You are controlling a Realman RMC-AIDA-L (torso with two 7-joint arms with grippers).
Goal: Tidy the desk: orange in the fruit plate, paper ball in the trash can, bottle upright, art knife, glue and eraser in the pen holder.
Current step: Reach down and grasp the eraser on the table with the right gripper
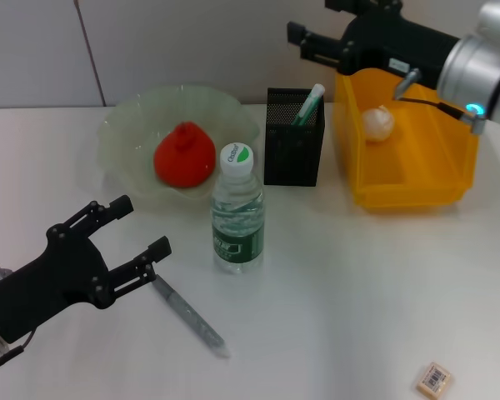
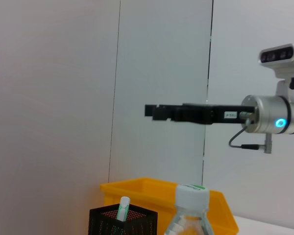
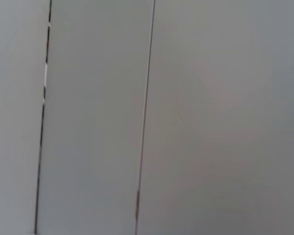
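Head view: orange (image 1: 184, 153) in fruit plate (image 1: 125, 125), paper ball (image 1: 377, 122) in trash can (image 1: 408, 187), bottle (image 1: 237, 210) upright, glue (image 1: 308, 104) in pen holder (image 1: 293, 148). Step in hand: art knife (image 1: 189, 316) pickup. Left gripper (image 1: 139, 237) spread wide just beside knife. Next: lower, straddle knife, close. Right gripper (image 1: 302, 42) raised above trash can, fingers open. Eraser (image 1: 434, 379) remains on desk

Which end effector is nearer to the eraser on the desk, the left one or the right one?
Left, though neither is close. The left end effector hovers low over the desk's near left side, across from the eraser at the near right corner. The right end effector is raised above the trash can.
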